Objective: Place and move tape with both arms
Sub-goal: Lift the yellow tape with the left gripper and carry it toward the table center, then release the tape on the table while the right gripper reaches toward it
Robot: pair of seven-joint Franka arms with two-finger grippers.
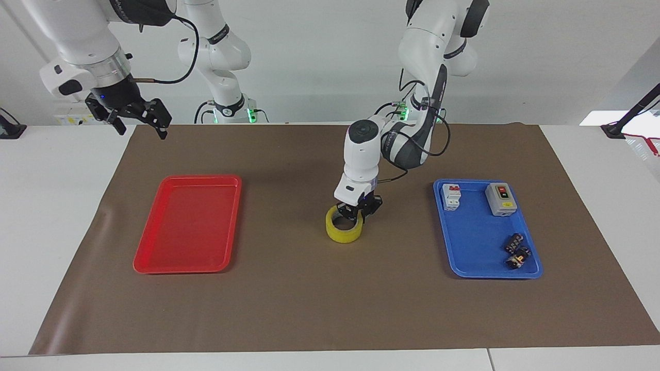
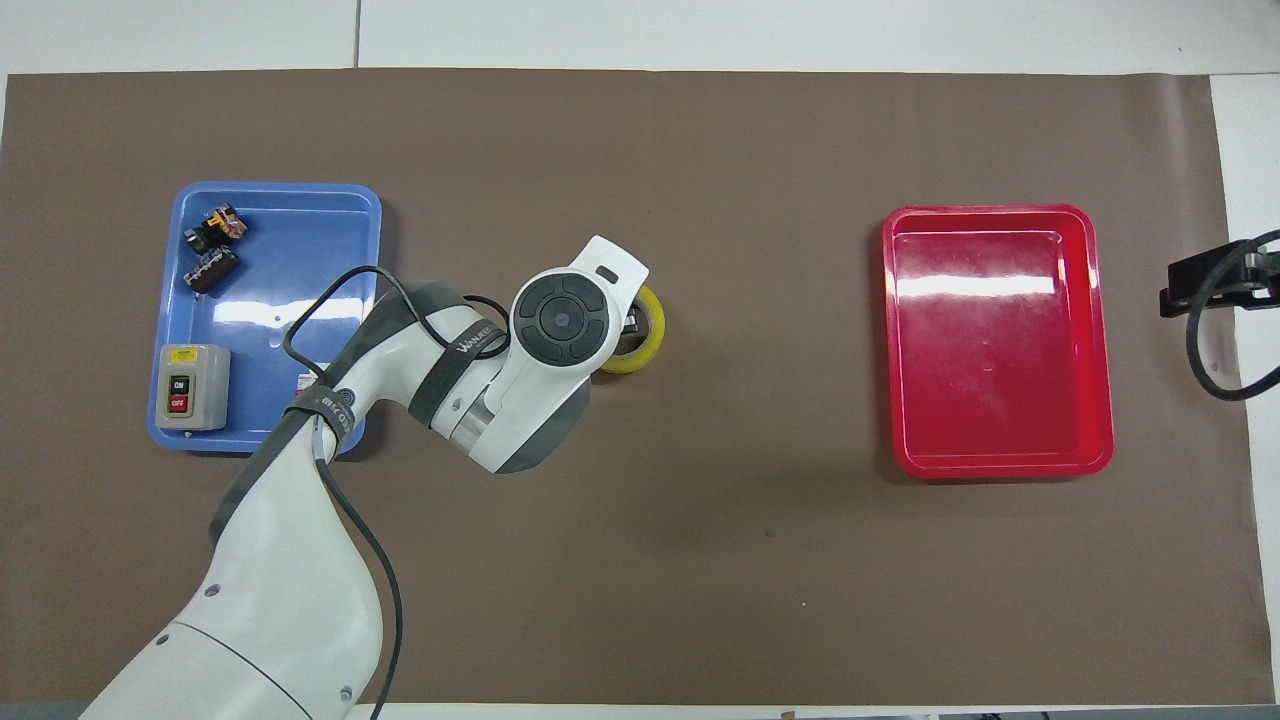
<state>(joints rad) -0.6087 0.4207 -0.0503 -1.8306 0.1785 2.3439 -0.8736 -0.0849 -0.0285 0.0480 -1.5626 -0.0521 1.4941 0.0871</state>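
Yellow tape (image 1: 343, 231) sits under our left gripper (image 1: 357, 214), whose jaws are clamped on the roll's rim, low over the brown mat (image 1: 309, 309) mid-counter between the red tray (image 1: 154, 257) and blue tray (image 1: 474, 257). Our right gripper (image 1: 138, 121) waits with jaws spread, holding nothing, above the mat's corner.
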